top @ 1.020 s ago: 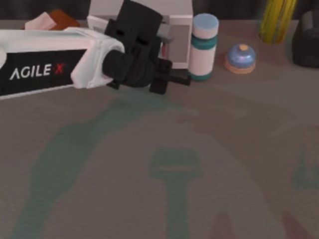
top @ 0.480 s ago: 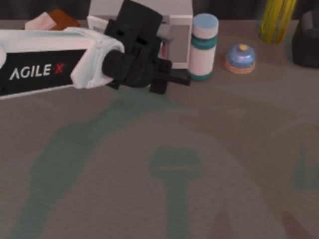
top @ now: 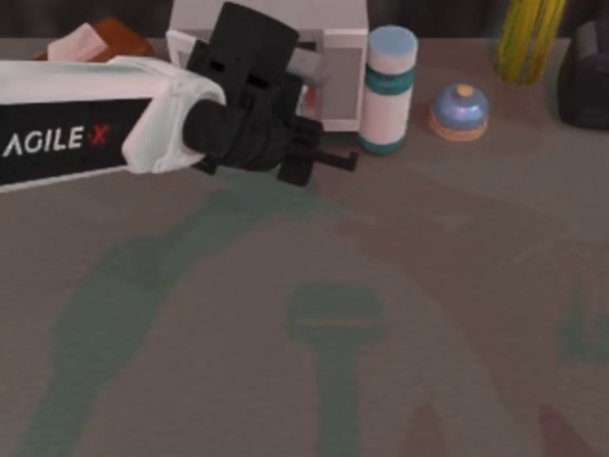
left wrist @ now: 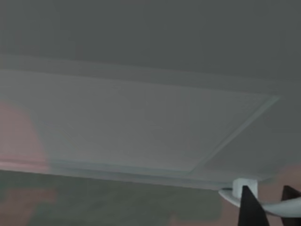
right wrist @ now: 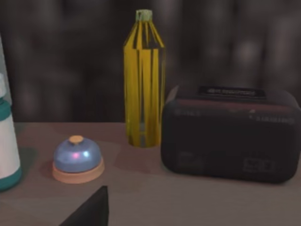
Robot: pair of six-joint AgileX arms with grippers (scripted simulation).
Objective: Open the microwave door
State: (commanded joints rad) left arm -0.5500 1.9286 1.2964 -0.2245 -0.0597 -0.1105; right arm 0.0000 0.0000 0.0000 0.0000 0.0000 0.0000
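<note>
Two neighbours beside microwave (top: 333, 57): canister (top: 390, 90), bell (top: 459, 111).

I see the white microwave (top: 333, 57) at the table's far edge, left of centre. Its grey-windowed microwave door (left wrist: 141, 127) seems slightly ajar, though my arm hides most of it.

White arm (top: 143, 124), blk gripper (top: 333, 157), AGILEX logo.
</note>
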